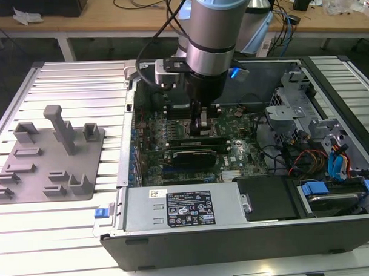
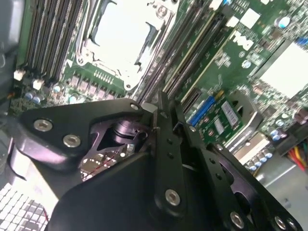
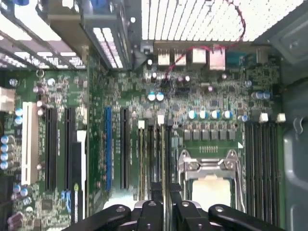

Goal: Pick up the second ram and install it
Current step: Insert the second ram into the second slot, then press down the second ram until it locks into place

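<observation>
Exterior view: an open computer case [image 1: 176,250] lies flat on a slatted bench. The gripper [image 1: 202,126] reaches straight down onto the motherboard, over a bank of memory slots [image 1: 199,137]. At eight o'clock from it, well apart and outside the case, is the grey holder tray [image 1: 28,180], with no green stick in it. Just beside the gripper at six o'clock lies the black expansion card [image 1: 197,156]. Farther toward six is the power supply box [image 1: 187,207], and loose cables [image 1: 306,158] bunch at four o'clock.

Second wrist view: the gripper [image 2: 167,108] has its two black fingers [image 2: 161,125] drawn close together with only a thin seam between them. The second ram may sit edge-on in that seam or already in its slot; I cannot tell which. Long slots [image 2: 192,48] run on from the tips, beside the processor socket [image 2: 125,33].

First wrist view: the gripper [image 3: 165,187] lines up with a slot [image 3: 163,149] beside the socket [image 3: 209,178].

To seat a stick well, keep it upright and parallel to the slot, press evenly along its length, and stay clear of the socket lever and the neighbouring card.
</observation>
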Controlling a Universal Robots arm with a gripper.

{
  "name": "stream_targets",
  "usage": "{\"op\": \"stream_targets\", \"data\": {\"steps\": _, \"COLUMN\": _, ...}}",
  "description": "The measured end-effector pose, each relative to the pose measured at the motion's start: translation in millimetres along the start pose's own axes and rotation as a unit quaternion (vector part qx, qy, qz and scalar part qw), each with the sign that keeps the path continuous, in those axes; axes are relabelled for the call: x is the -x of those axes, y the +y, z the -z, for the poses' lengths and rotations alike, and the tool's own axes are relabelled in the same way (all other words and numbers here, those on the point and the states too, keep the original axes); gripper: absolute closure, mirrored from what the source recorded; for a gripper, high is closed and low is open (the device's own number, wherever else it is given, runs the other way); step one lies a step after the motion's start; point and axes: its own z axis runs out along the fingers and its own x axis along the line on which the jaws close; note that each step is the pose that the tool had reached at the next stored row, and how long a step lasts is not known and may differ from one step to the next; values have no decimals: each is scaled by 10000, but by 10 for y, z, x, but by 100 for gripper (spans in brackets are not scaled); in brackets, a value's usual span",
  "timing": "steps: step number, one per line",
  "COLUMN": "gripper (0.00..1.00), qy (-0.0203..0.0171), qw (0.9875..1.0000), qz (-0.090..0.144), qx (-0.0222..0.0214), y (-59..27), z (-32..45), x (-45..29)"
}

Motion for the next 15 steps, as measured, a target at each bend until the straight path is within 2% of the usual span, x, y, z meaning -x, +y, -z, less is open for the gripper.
{"op": "stream_targets", "data": {"steps": 1, "gripper": 83, "qy": 0, "qw": 10000, "qz": 0, "qx": 0, "y": -49, "z": 2, "x": 1}}
{"op": "stream_targets", "data": {"steps": 4, "gripper": 85, "qy": 0, "qw": 10000, "qz": -1, "qx": 0, "y": -58, "z": 2, "x": 1}}
{"op": "stream_targets", "data": {"steps": 5, "gripper": 92, "qy": 0, "qw": 10000, "qz": -1, "qx": 0, "y": -60, "z": 3, "x": 1}}
{"op": "stream_targets", "data": {"steps": 15, "gripper": 92, "qy": -1, "qw": 10000, "qz": -1, "qx": 0, "y": -73, "z": 3, "x": 1}}
